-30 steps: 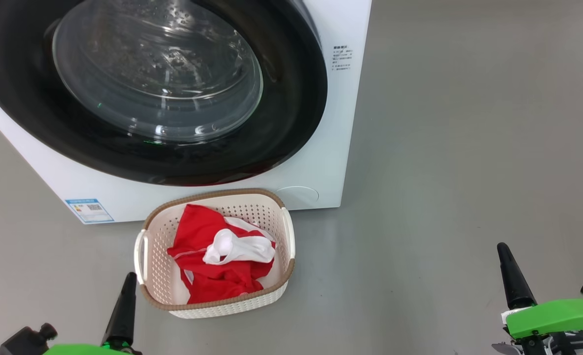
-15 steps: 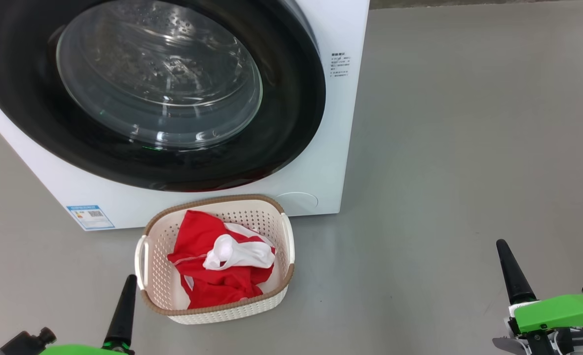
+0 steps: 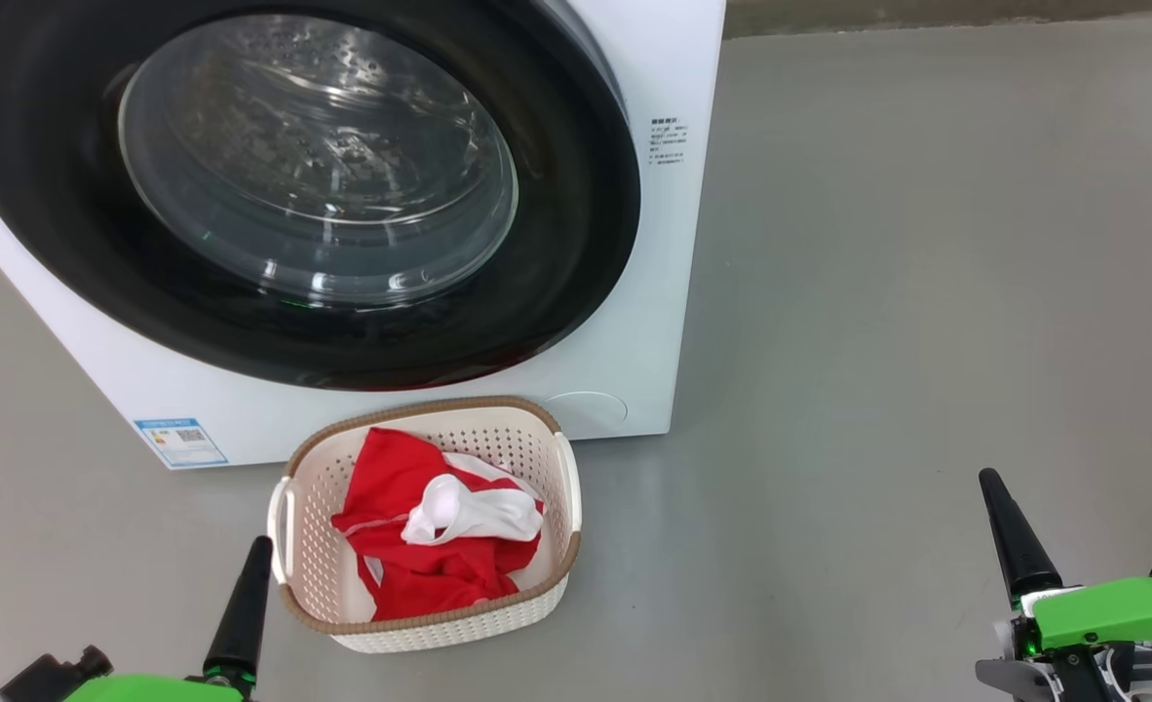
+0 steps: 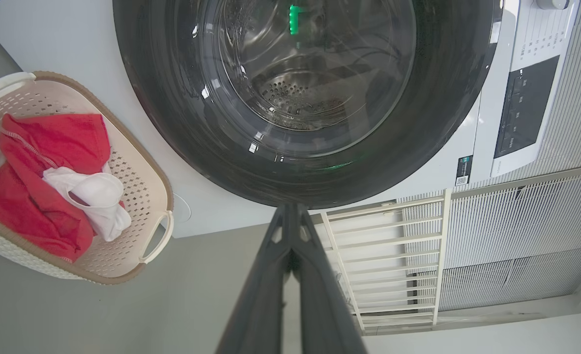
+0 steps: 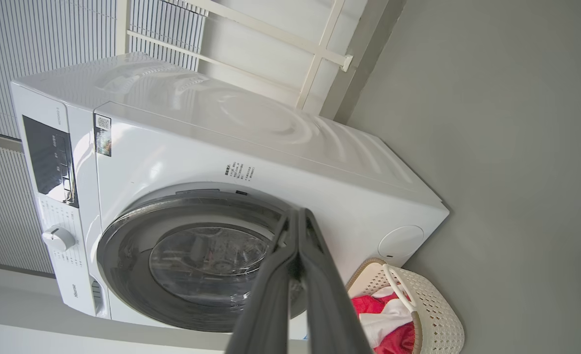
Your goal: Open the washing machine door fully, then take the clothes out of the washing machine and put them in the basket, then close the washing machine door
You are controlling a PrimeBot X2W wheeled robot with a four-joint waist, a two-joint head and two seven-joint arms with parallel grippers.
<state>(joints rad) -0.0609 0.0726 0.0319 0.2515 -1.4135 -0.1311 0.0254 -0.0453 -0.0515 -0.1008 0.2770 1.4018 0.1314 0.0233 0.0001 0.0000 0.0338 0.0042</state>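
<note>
While clothes (image 3: 410, 575) sit in basket (image 3: 459, 632) just right of left jaws, washing machine door (image 3: 576, 224) lies far beyond, seemingly latched; both jaws together, empty, left nearer.

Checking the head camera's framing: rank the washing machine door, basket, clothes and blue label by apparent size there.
1. washing machine door
2. basket
3. clothes, lying inside the basket
4. blue label, clearly smallest
</note>
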